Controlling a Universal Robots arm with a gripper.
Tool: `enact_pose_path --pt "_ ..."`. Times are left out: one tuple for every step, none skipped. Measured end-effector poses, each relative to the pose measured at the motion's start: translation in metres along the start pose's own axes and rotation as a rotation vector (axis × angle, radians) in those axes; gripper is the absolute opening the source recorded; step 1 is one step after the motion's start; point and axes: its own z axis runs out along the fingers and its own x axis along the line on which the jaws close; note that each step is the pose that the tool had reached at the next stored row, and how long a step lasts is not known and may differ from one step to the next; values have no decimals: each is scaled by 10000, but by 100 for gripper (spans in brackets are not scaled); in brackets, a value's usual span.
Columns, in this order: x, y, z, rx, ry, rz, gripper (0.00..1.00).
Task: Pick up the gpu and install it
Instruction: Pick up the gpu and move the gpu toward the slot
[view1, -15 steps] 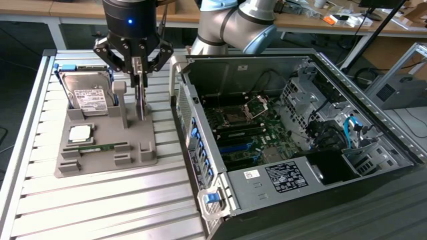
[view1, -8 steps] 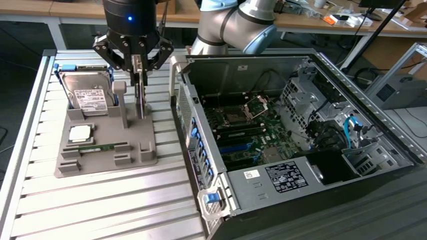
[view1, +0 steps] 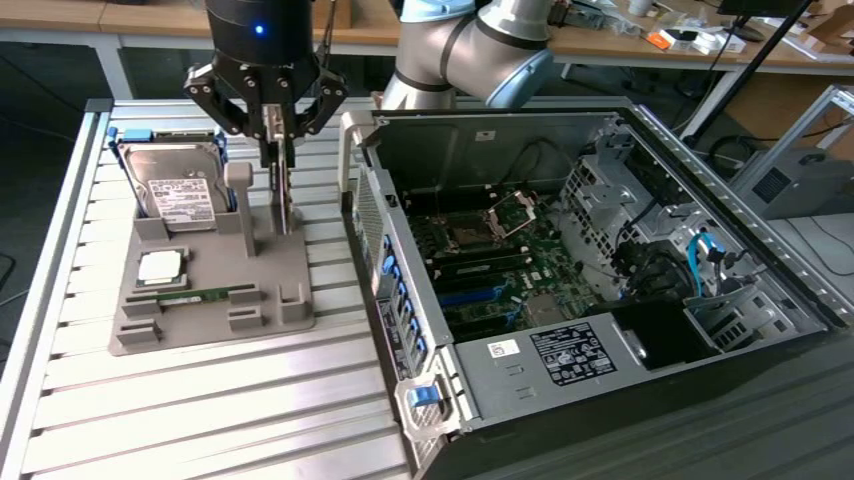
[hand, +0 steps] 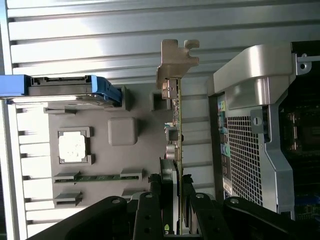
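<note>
Gripper clamped on the gpu, over the grey holder.

Exterior view: you have the gripper (view1: 276, 155) closed narrow on the top edge of the gpu (view1: 283, 200). The card stands upright and edge-on, its lower end down at the grey holder (view1: 214, 310) on the slatted table (view1: 200, 410). You cannot tell whether it is seated or just clear. The hard drive (view1: 180, 190) stands at the holder's back, on the exterior view's left of the card. The open computer case (view1: 467, 150) sits on the exterior view's right. Wrist view: your fingers (hand: 167, 177) flank the gpu (hand: 176, 115) on both faces. Its silver bracket (hand: 176, 60) is at the far end from the gripper (hand: 176, 182), with the case wall (hand: 250, 125) just beside it.
</note>
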Motion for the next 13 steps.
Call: enact_pose_path --pt "0 0 -5 0 0 0 27" --pt "0 0 -10 -1 -1 0 27" --pt "0 1 -15 -2 0 0 27" --pt "0 1 -20 -2 0 0 27" --pt "-1 1 -25 -3 0 0 27" --pt "-1 2 -30 -4 0 0 27" --pt "-1 2 -35 -5 -1 0 27" --pt "-1 2 -39 -6 0 0 27" --pt "-1 2 -48 -7 0 -1 27" --pt "-1 3 -53 -8 0 0 27" --pt "-2 3 -58 -8 1 -1 27" --pt "-1 3 -64 -9 0 0 27" --pt "-2 3 -67 -10 0 0 27"
